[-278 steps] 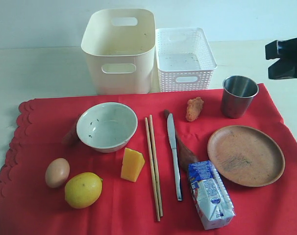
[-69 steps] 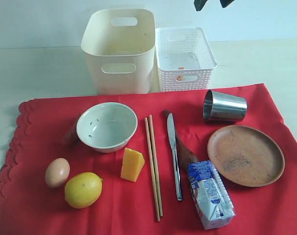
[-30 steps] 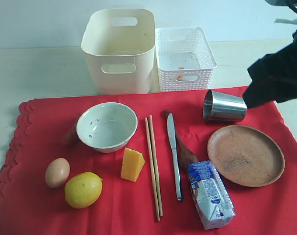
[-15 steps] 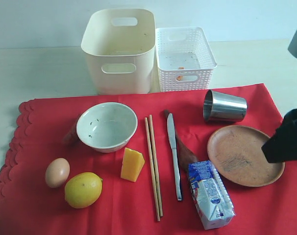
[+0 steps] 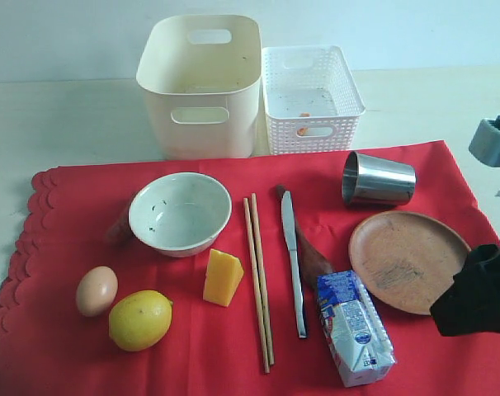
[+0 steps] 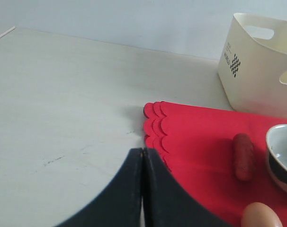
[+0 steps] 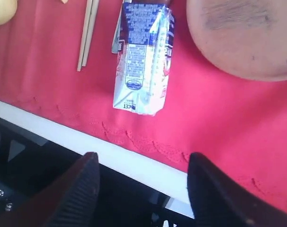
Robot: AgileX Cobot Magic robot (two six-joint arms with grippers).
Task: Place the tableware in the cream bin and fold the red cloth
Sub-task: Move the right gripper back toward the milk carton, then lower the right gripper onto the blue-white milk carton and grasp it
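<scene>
Counting what is done, I find nothing yet: the cream bin, far beyond my right fingers, looks empty. The bowl, chopsticks, knife, spoon, cup and plate lie on the unfolded red cloth. My right fingers stand apart and hold nothing, and my left fingers are pressed together. The white basket holds the orange-brown fried chicken piece.

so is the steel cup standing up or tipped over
Tipped over. The steel cup lies on its side on the red cloth, its open mouth facing sideways toward the knife.
</scene>
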